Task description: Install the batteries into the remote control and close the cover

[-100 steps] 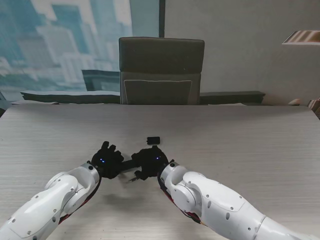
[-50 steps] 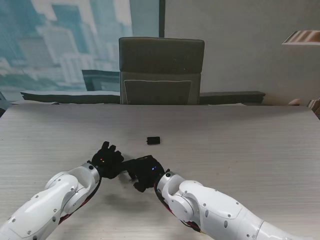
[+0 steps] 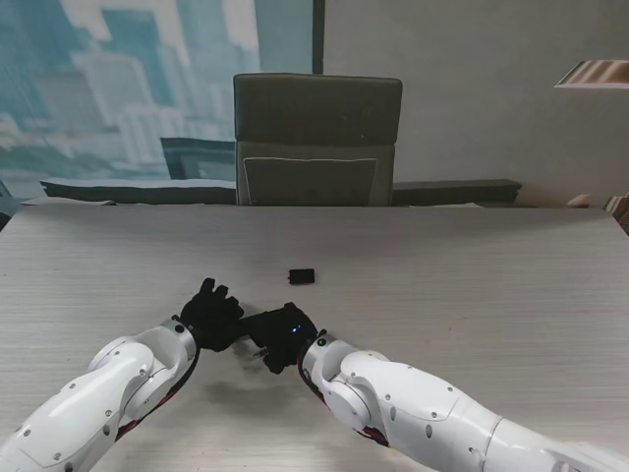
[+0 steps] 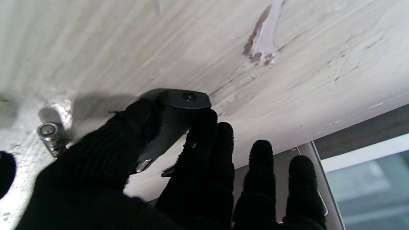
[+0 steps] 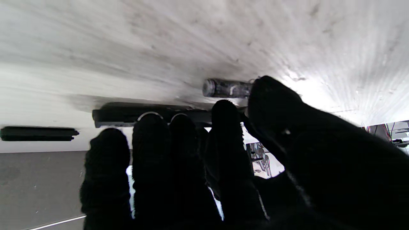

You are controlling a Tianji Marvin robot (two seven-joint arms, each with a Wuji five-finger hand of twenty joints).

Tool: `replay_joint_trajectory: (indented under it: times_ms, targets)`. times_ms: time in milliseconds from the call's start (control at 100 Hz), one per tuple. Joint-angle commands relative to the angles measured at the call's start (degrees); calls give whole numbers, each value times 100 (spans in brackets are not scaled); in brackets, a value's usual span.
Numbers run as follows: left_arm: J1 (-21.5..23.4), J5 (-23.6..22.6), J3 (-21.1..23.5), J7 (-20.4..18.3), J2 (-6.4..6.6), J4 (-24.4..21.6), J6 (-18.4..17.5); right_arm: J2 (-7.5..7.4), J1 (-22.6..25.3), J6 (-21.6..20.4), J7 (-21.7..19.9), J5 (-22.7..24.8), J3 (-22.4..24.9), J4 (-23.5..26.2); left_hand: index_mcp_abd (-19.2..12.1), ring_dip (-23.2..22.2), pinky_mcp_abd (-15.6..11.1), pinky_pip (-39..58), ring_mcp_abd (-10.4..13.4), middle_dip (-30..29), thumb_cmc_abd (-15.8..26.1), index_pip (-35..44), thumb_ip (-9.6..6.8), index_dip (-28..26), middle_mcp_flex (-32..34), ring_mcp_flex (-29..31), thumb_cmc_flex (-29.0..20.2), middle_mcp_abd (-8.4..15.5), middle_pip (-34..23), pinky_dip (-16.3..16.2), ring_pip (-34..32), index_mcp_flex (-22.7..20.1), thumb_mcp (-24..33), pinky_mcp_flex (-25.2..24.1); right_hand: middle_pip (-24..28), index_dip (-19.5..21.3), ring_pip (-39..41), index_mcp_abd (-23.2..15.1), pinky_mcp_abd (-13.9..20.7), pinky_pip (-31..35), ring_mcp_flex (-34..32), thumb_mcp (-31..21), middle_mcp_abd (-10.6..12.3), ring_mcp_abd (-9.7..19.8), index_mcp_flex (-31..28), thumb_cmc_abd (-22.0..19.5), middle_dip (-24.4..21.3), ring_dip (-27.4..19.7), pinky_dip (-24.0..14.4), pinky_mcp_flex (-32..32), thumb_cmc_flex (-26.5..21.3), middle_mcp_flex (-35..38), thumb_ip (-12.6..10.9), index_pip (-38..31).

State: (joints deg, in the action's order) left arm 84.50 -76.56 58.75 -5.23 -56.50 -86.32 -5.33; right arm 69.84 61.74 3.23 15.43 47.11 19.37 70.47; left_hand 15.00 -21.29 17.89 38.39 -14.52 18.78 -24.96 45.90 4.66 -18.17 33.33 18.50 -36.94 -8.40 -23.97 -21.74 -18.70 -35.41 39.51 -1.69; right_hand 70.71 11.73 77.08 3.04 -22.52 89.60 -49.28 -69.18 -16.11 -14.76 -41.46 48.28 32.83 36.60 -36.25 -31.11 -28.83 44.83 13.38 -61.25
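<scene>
My left hand [image 3: 211,315] is part open around one end of the black remote control [image 4: 179,103], thumb on one side and fingers on the other, holding it against the table. A single silver battery [image 4: 49,135] lies loose on the table beside it. My right hand [image 3: 283,336] hovers just right of the left hand, fingers apart over the remote control [image 5: 127,115]. Its thumb tip [image 5: 271,92] sits at the end of the battery [image 5: 225,88] without gripping it. The small black cover [image 3: 302,276] lies alone on the table farther from me, also seen as the cover [image 5: 36,133].
The pale wooden table [image 3: 472,285] stretches wide on both sides. A dark office chair [image 3: 316,138] stands behind its far edge. A scuffed white patch [image 4: 265,48] marks the table top near the remote.
My right hand has come down a little, staying beside the left hand. The left hand has stayed put.
</scene>
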Motion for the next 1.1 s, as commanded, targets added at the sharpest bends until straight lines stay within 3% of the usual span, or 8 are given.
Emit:
replay_joint_trajectory:
  times_ms: [0, 130, 200, 450, 810, 950, 1090]
  targets:
    - [129, 11, -95, -175, 12, 184, -43, 66, -50, -60, -26, 28, -95, -152, -1595, 63, 52, 78, -77, 58, -64, 892, 51, -202, 45, 38, -503, 60, -89, 49, -63, -581, -130, -41, 298, -140, 222, -179, 143, 355, -143, -104, 56, 216, -59, 261, 128, 138, -139, -142, -135, 116, 176, -291]
    - [130, 16, -95, -155, 12, 197, -45, 128, -167, -132, -35, 13, -284, -350, -1594, 63, 50, 83, -72, 60, -63, 896, 53, -206, 51, 37, -501, 71, -94, 49, -64, -584, -135, -37, 383, -398, 333, -408, 136, 483, -390, -87, 180, 262, -277, 420, 161, 97, -138, -343, -375, 423, 356, -763]
    - [126, 20, -98, -131, 12, 212, -46, 151, -197, -150, -70, -18, -346, -422, -1590, 62, 54, 83, -75, 60, -64, 896, 51, -206, 51, 44, -505, 66, -94, 50, -68, -584, -132, -39, 512, -511, 426, -539, 102, 562, -592, -145, 243, 277, -709, 344, -159, 54, -136, -470, -506, 720, 368, -973]
    - [109, 50, -110, -97, 11, 250, -54, 151, -250, -168, -218, -86, -438, -525, -1582, 64, 53, 84, -65, 62, -64, 899, 53, -207, 54, 38, -506, 66, -98, 53, -66, -581, -127, -41, 627, -432, 474, -233, -31, 570, -697, -452, 197, 185, -1101, 583, -418, -5, -137, -501, -727, 990, 372, -1022]
    - [74, 87, -132, -13, 13, 309, -112, -141, 191, -224, 65, 201, 481, 303, -1612, 66, 65, 86, -62, 65, -106, 918, 55, -215, 56, 47, -528, 81, -103, 58, -68, -587, -88, -40, 639, -355, 456, -145, -87, 529, -696, -559, 184, 155, -1119, 605, -458, -29, -131, -474, -750, 1016, 399, -1019]
    - [58, 97, -149, -21, 14, 315, -121, -100, 184, -249, 149, 112, 694, 386, -1655, 65, 63, 83, -60, 66, -153, 957, 56, -245, 52, 52, -524, 81, -106, 63, -71, -562, -41, -42, 629, -345, 439, -124, -131, 507, -696, -534, 173, 130, -1110, 580, -466, -40, -129, -464, -753, 1017, 412, -1007]
    - [51, 97, -160, -19, 14, 319, -120, 54, 41, -132, 150, -218, 688, 191, -1675, 65, 64, 80, -59, 67, -210, 1008, 65, -279, 47, 47, -527, 86, -106, 68, -70, -505, 39, -42, 626, -334, 430, -121, -138, 502, -698, -519, 170, 120, -1109, 558, -467, -46, -131, -464, -750, 1019, 416, -999]
